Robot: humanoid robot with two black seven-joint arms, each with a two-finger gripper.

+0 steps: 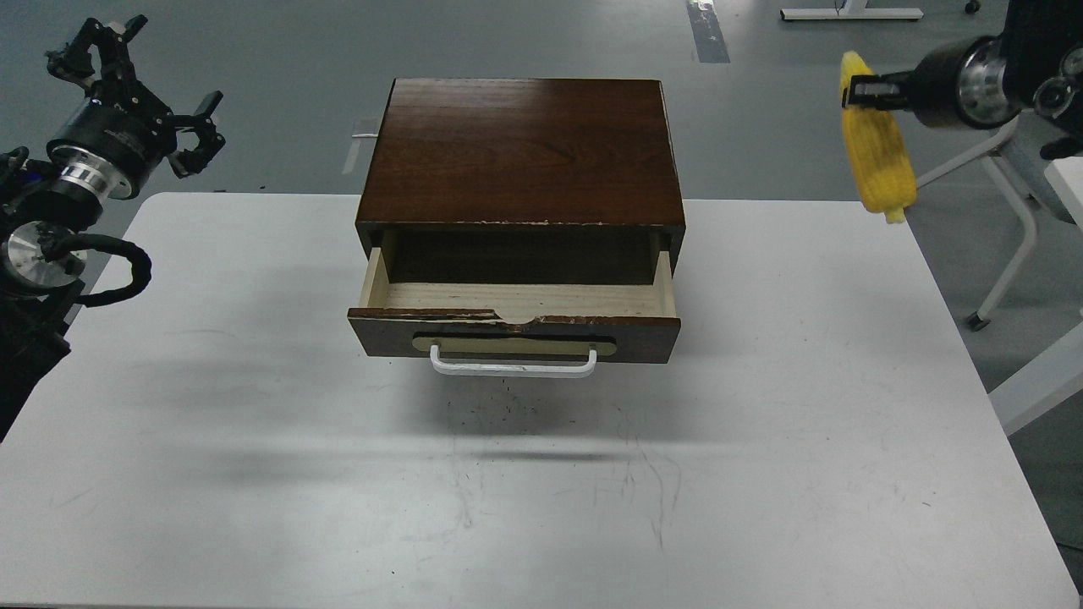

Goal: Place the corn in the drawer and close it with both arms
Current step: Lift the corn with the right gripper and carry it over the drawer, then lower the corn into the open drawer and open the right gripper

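The yellow corn [878,161] hangs in the air at the upper right, thick end down, held near its thin end by my right gripper [861,91], which is shut on it, high above the table's right side. The dark brown drawer [516,326] stands pulled open from the cabinet [525,148], pale wood inside and nothing in it, white bar handle [512,365] facing me. My left gripper [144,76] is open and empty, raised beyond the table's far left corner.
The white table [254,423] carries only the cabinet. White chair or stand legs [1011,254] are off the table's right edge, below the right arm. Grey floor lies behind.
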